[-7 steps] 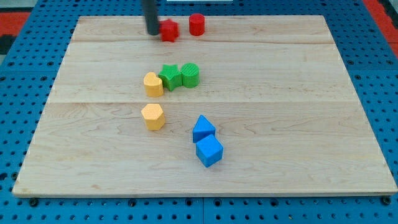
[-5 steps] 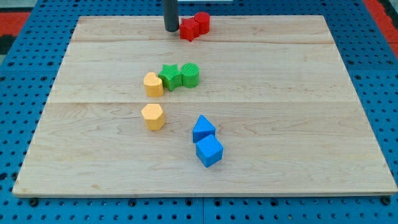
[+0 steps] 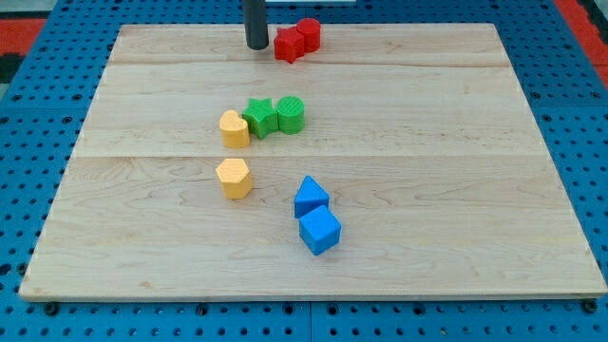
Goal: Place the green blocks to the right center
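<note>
From the one camera, the rod's tip (image 3: 256, 45) sits at the view's top edge of the wooden board (image 3: 456, 218), just left of two red blocks (image 3: 296, 40) that touch each other. There is no pincer on this arm, only the bare rod, so nothing is clenched or held. The two green blocks (image 3: 275, 116) lie well below the tip, slightly to its right, side by side, with a yellow block (image 3: 234, 128) touching their left end. A second yellow block (image 3: 234, 178) and two blue blocks (image 3: 315, 217) lie further down. The risk I see: a push from the left would drag that yellow block along, or split the green pair apart.
</note>
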Controlling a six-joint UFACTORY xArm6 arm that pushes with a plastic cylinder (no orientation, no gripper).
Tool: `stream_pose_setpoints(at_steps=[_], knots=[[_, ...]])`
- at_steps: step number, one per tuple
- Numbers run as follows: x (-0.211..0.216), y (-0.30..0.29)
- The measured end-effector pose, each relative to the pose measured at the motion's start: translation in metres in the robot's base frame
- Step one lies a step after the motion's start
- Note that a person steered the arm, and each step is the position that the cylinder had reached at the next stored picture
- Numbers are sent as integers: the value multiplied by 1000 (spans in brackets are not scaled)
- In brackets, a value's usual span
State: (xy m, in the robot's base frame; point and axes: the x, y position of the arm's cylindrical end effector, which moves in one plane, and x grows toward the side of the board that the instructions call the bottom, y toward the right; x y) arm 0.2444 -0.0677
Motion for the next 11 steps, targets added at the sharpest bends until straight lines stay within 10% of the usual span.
stream_pose_setpoints(at_steps=[8,11], knots=[[161,-8],[212,103]])
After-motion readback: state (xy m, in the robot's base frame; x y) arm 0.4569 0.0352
